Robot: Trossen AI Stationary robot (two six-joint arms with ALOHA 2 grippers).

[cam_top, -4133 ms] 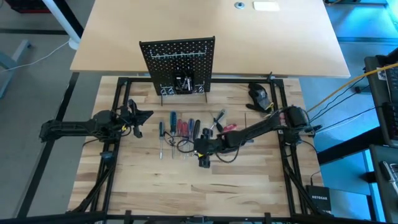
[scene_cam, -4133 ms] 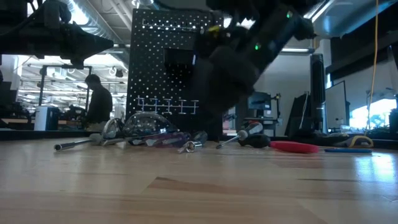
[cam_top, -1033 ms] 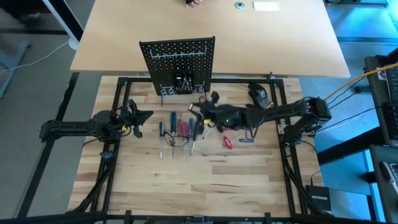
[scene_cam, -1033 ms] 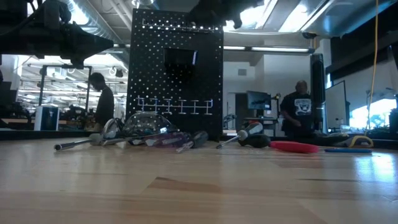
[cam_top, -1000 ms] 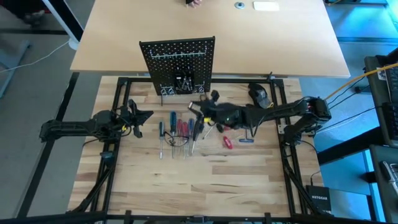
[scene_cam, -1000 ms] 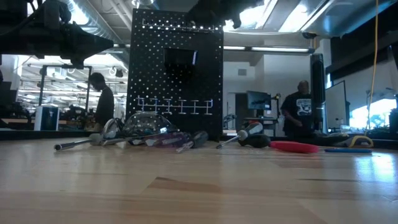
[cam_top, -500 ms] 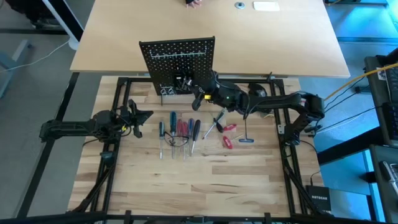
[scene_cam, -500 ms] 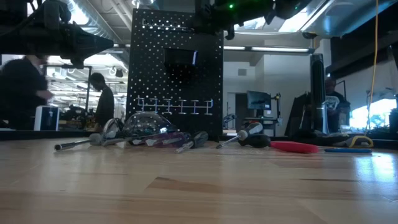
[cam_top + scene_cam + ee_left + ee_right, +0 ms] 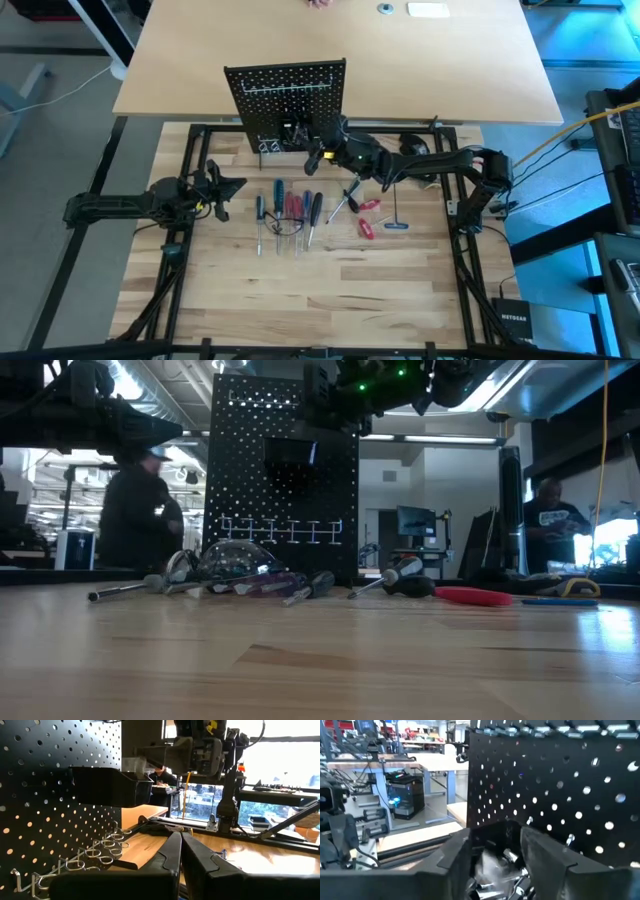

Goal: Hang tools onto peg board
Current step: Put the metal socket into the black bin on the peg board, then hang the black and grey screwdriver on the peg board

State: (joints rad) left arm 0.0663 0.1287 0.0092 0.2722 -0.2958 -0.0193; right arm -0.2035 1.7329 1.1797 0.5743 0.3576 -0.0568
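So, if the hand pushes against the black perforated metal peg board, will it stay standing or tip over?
The black perforated metal peg board may tip or slide: it stands upright on thin wire feet only, with no visible fixing to the wooden table. It looks stiff, so it would probably move as one piece. The small bin on its front could shift the balance forward slightly.

High cam looks down at a slant on the whole counter (image 9: pixel 400 280). Low cam sits at counter height, facing level toward the peg board (image 9: pixel 283 480) and the room behind. Left wrist cam views the board from the side, nearby. Right wrist cam is right up against it. All four share the board.
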